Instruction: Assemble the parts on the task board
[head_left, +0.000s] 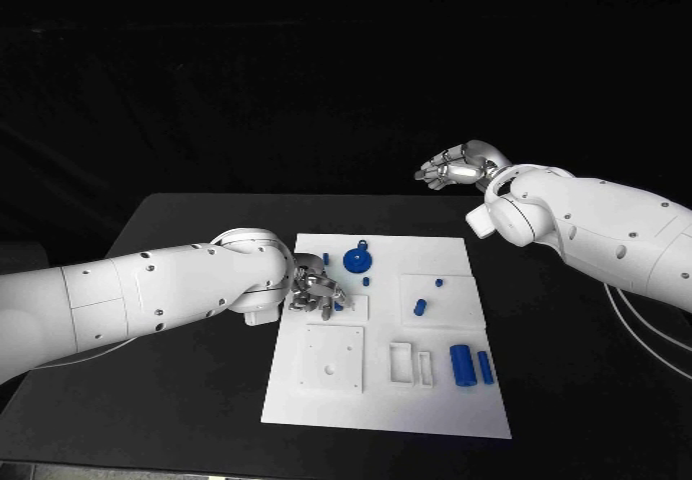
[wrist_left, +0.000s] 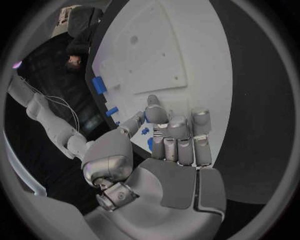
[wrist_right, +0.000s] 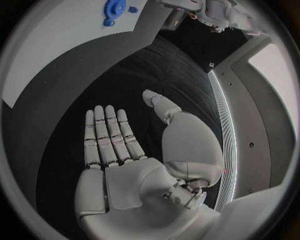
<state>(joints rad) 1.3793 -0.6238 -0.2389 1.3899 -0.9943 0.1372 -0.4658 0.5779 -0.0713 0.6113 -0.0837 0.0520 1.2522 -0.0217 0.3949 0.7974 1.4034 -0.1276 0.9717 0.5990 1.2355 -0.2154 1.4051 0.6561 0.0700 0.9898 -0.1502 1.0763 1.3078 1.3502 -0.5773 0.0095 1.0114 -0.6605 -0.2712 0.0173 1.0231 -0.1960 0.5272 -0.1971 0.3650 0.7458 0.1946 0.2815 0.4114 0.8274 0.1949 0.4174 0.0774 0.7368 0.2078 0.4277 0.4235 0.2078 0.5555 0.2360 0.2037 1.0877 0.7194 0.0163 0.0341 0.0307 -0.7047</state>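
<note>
On the white task board (head_left: 433, 400), the left hand (head_left: 315, 293) pinches a small blue part (wrist_left: 146, 131) (fingers curled); the right hand (head_left: 459, 166) holds nothing, fingers apart.

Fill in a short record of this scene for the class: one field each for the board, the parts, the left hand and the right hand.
board: white task board lying flat on the black table
parts: blue gear near the board's far edge; two blue cylinders side by side near its right edge
left hand: left hand over the board's left edge, fingers curled at a small blue part
right hand: right hand raised beyond the board, open, holding nothing
</note>
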